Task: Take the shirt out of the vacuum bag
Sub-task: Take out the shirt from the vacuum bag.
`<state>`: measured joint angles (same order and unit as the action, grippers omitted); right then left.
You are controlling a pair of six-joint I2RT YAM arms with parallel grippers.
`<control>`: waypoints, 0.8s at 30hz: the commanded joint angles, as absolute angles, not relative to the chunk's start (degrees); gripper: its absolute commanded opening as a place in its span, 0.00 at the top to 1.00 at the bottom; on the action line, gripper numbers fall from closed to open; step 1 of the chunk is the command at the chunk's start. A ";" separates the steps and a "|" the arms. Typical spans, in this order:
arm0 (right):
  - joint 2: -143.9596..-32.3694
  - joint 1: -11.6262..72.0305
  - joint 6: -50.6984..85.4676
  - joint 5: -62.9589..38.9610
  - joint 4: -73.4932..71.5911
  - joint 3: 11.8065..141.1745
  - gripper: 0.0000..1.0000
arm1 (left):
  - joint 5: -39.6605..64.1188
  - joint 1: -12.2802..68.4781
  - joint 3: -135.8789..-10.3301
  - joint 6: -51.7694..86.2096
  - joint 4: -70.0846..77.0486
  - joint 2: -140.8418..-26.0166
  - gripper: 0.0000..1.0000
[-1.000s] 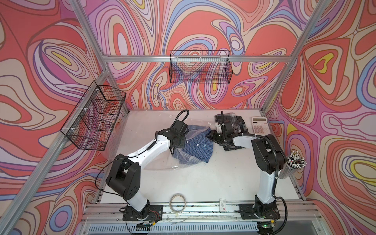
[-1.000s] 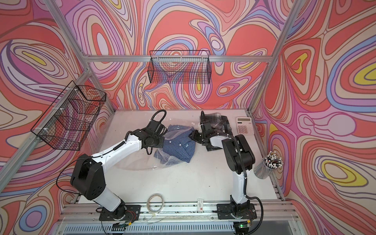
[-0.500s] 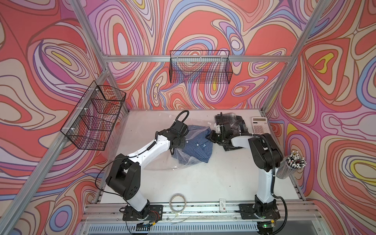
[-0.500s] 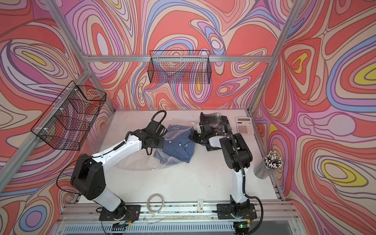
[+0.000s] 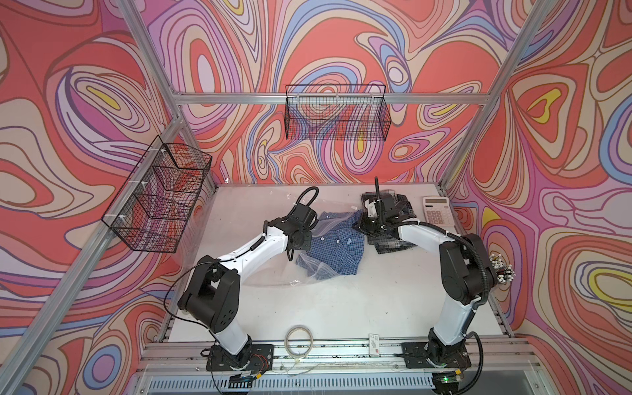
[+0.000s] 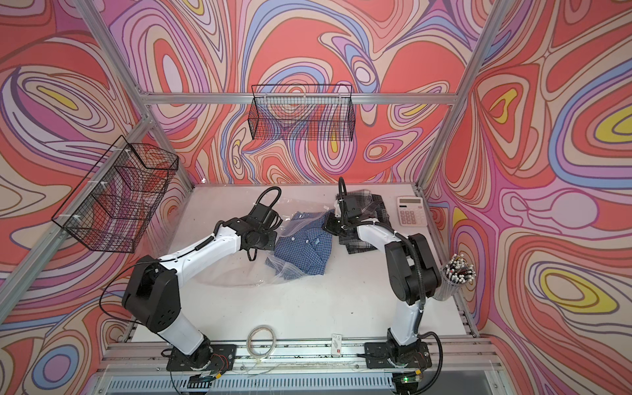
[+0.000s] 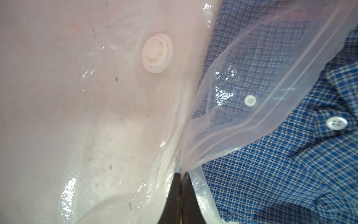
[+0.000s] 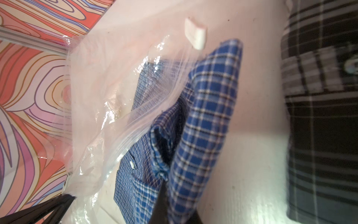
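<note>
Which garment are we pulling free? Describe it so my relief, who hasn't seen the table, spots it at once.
On the white table, towards the back, lies a crumpled clear vacuum bag. The blue checked shirt pokes partly out of its open mouth. Its fine blue-and-white check and white buttons set it apart from the dark grey-and-black plaid garment beside it, outside the bag.

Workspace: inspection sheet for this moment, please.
Surface: white table, scuffed and specked.
Job's things: clear bag, mouth open; blue checked shirt partly inside.
Clutter: plaid cloth, calculator, tape roll, cup of pens.
Grippers: left gripper shut on bag edge; right gripper shut on shirt.
Cables: loop over left wrist; wire beside left arm.
Surroundings: back basket, side basket, patterned walls.
</note>
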<state>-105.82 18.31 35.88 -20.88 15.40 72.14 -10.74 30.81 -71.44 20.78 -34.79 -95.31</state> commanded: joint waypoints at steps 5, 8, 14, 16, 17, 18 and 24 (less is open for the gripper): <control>-102.72 14.96 29.10 -18.28 30.22 78.00 1.00 | -11.85 30.84 -71.01 20.65 -34.37 -97.35 1.00; -102.92 13.14 26.63 -17.53 34.59 80.83 1.00 | -11.78 30.76 -71.02 20.64 -33.97 -97.99 1.00; -103.21 10.47 22.66 -18.41 40.60 84.97 1.00 | -11.60 30.24 -70.33 20.98 -33.13 -99.55 1.00; -103.19 10.05 21.94 -17.69 41.92 85.25 1.00 | -11.50 30.17 -69.97 21.19 -32.70 -99.82 1.00; -103.15 9.69 21.79 -17.39 42.33 85.39 1.00 | -11.40 30.07 -69.79 21.35 -32.38 -99.91 1.00; -103.09 9.24 21.84 -17.08 42.65 85.34 1.00 | -11.38 30.01 -69.62 21.37 -32.34 -100.01 1.00; -103.66 8.18 22.84 -17.91 43.56 87.28 1.00 | -11.71 29.54 -68.91 21.36 -31.91 -100.11 1.00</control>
<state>-104.99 9.15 23.86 -18.87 41.89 84.62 -10.26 30.59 -69.97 21.04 -30.79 -99.22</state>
